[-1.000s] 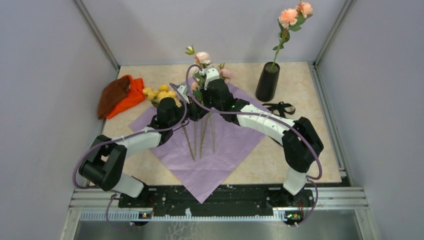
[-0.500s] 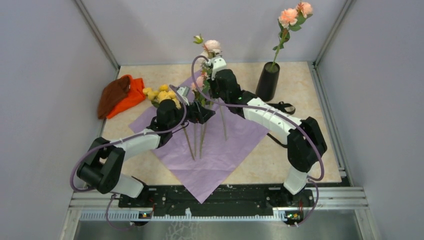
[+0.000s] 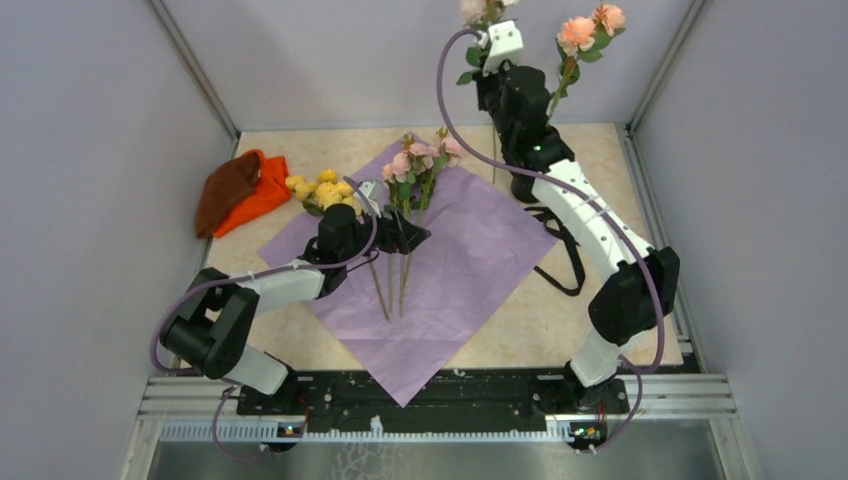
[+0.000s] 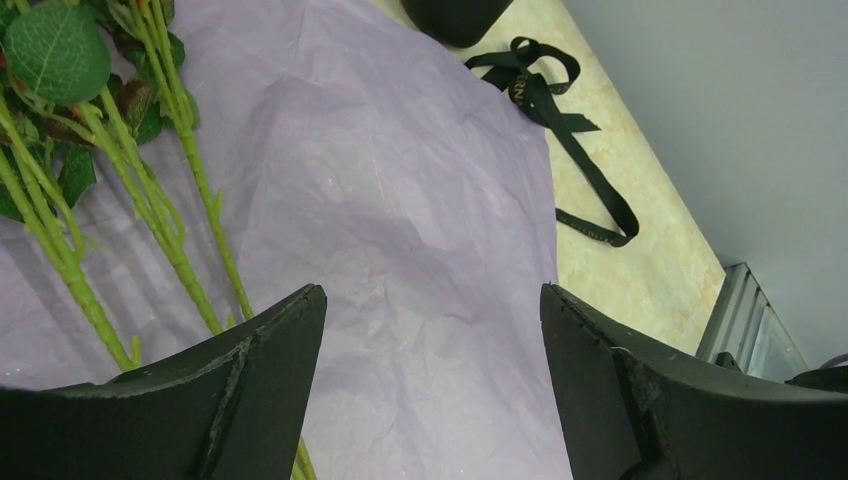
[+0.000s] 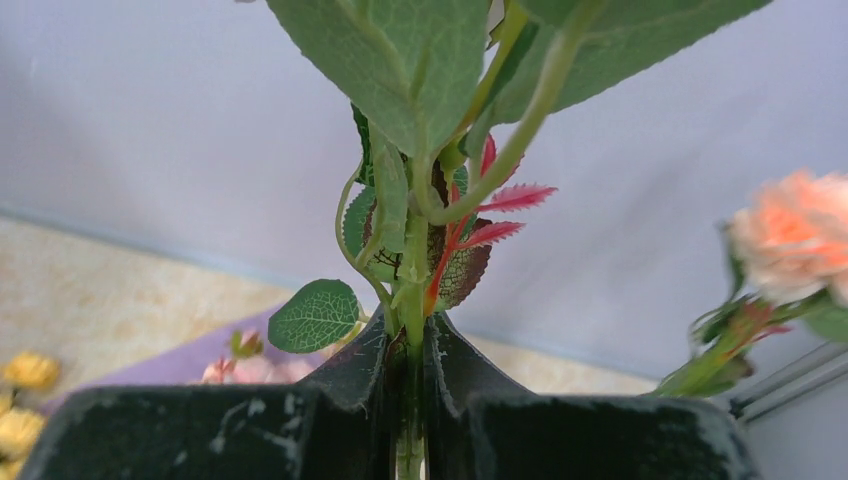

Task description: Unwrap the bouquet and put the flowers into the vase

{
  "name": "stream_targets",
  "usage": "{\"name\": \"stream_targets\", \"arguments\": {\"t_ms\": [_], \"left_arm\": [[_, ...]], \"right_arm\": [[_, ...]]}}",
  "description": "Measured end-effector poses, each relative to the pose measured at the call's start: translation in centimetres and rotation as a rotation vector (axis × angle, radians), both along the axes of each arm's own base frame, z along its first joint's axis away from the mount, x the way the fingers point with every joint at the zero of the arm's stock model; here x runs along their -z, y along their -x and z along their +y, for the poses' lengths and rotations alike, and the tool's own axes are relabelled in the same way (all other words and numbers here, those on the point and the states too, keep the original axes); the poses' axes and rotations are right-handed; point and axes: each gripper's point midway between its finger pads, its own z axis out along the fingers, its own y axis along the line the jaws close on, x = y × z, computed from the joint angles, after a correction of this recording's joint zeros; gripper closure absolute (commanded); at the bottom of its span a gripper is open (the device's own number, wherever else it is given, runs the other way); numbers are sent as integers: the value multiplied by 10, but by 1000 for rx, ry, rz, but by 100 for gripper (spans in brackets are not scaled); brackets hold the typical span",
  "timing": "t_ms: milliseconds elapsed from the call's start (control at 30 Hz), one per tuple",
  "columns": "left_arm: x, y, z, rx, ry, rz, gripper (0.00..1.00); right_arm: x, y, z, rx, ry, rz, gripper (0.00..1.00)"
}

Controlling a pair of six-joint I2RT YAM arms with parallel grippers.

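Your right end effector [image 5: 410,350] is clenched on a single green flower stem [image 5: 413,255], with leaves fanning out just above the fingers. In the overhead view it sits high at the top centre of the frame. The pale bloom is cut off by the top edge, up and to the left of the vase [image 4: 455,10]. The vase body is mostly hidden behind the right arm, and a peach rose [image 3: 580,30] stands in it at the upper right.

Your left end effector [image 4: 430,300] is released, jaws wide apart with nothing between them. It hovers low over the lilac paper [image 3: 460,270], which lies spread flat in the middle of the surface [image 3: 300,145]. The other flowers [image 3: 415,160] lie on that paper, left of the open jaws in the wrist view. Their pink blooms point toward the back and their stems toward the bottom of the frame.

Yellow roses [image 3: 320,187] lie at the paper's left corner, beside an orange-and-brown cloth [image 3: 240,190]. The black ribbon [image 4: 560,110] lies loose on the surface to the right of the paper, below the vase.
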Motion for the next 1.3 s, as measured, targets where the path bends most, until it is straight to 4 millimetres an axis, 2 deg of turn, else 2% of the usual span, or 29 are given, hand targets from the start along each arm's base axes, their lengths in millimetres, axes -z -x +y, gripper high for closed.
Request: {"name": "stream_targets", "arguments": {"t_ms": [100, 300, 367, 467, 600, 800, 867, 1067, 1300], "left_arm": [[9, -1, 0, -1, -10, 21, 16], [14, -1, -1, -1, -17, 31, 16], [16, -1, -1, -1, -19, 36, 16], [19, -1, -1, -2, -23, 42, 16], [22, -1, -1, -1, -27, 49, 17], [23, -2, 0, -6, -28, 48, 17], [23, -3, 0, -11, -30, 47, 17], [23, -4, 1, -21, -33, 46, 17], [24, -5, 1, -23, -31, 44, 17]], "right_arm": [[-37, -6, -19, 35, -10, -83, 100], [-101, -12, -42, 84, -27, -217, 100], [-116, -12, -48, 96, -33, -250, 100], [-127, -12, -60, 116, -31, -274, 100], [-122, -18, -73, 142, -17, -269, 100], [-76, -35, -85, 165, 25, -189, 100], [-68, -38, -88, 169, 35, -171, 100], [-68, -42, -100, 188, 38, -174, 100], [-75, -40, -100, 184, 51, -186, 100]]}}
